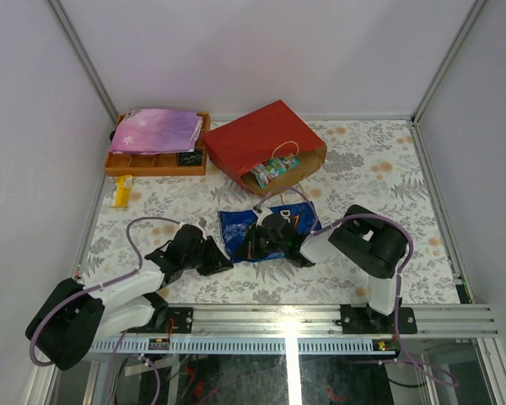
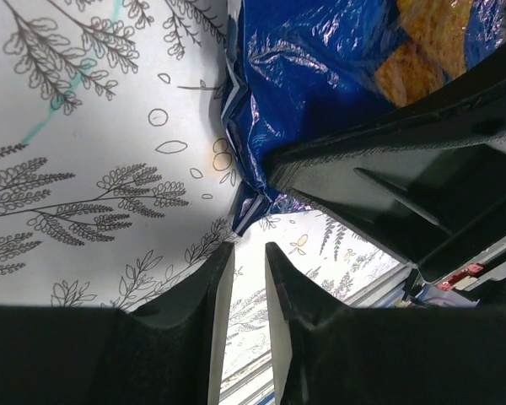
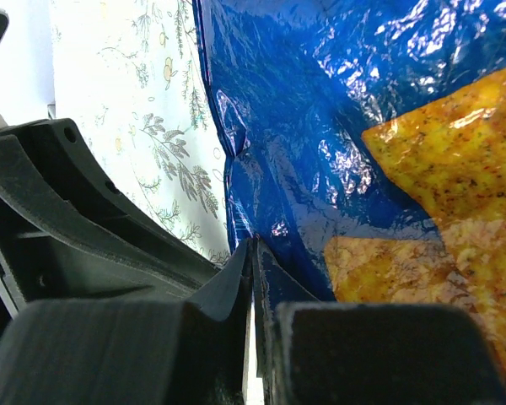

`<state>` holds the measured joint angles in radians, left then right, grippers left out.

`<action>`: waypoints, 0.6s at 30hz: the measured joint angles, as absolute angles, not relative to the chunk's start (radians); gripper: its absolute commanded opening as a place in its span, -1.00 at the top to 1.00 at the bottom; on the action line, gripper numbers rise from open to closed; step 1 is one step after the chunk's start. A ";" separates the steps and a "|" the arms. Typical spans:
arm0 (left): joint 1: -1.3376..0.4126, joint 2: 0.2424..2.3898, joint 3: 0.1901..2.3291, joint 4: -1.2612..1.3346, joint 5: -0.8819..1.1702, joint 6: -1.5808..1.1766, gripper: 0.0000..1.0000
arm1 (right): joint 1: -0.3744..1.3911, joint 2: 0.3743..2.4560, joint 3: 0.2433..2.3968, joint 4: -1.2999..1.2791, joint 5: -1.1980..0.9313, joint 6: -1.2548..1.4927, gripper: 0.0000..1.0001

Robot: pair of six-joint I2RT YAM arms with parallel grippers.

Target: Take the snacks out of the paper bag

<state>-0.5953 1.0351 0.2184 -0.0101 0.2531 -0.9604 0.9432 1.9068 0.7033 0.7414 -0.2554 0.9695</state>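
Observation:
The red paper bag lies on its side at the back, mouth toward me, with small glossy snacks showing in the opening. The blue Doritos bag lies flat on the table in front of it. My right gripper is shut on the near-left edge of that chip bag, the foil seam running into its closed tips. My left gripper sits just left of the bag's corner. Its jaws stand slightly apart with only tablecloth between them.
An orange compartment tray at the back left carries a pink-purple starry pouch. A small yellow item lies in front of it. The metal rail runs along the table's near edge. White walls enclose the sides.

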 measured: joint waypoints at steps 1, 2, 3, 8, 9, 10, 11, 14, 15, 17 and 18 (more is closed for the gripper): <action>-0.596 1.042 0.221 -0.006 0.253 -0.960 0.53 | 0.943 1.907 0.699 0.748 -0.255 0.970 1.00; -0.596 1.052 0.227 -0.004 0.253 -0.960 0.50 | 0.943 1.906 0.695 0.754 -0.255 0.971 1.00; -0.596 1.060 0.233 -0.004 0.252 -0.958 0.48 | 0.942 1.906 0.692 0.759 -0.256 0.972 1.00; -0.602 1.074 0.262 -0.021 0.215 -0.930 0.44 | 0.940 1.903 0.680 0.774 -0.257 0.973 1.00; -0.602 1.077 0.266 -0.022 0.205 -0.923 0.45 | 0.939 1.903 0.677 0.776 -0.257 0.973 1.00; -0.602 1.084 0.271 -0.023 0.197 -0.918 0.46 | 0.939 1.902 0.675 0.778 -0.257 0.973 1.00; -0.602 1.094 0.277 -0.022 0.194 -0.913 0.49 | 0.938 1.902 0.675 0.779 -0.258 0.974 1.00; -0.602 1.131 0.292 -0.010 0.191 -0.901 0.57 | 0.935 1.901 0.673 0.780 -0.262 0.974 1.00; -0.602 1.140 0.295 -0.004 0.191 -0.899 0.59 | 0.934 1.900 0.671 0.780 -0.264 0.974 1.00; -0.602 1.147 0.297 0.006 0.191 -0.896 0.66 | 0.932 1.898 0.668 0.780 -0.265 0.974 1.00; -0.602 1.147 0.297 0.007 0.191 -0.894 0.70 | 0.931 1.897 0.666 0.781 -0.266 0.974 1.00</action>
<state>-0.6022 1.1473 0.2974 0.0071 0.1905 -0.8944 0.9310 1.8969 0.6662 0.7807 -0.2665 0.9745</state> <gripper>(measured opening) 0.200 0.010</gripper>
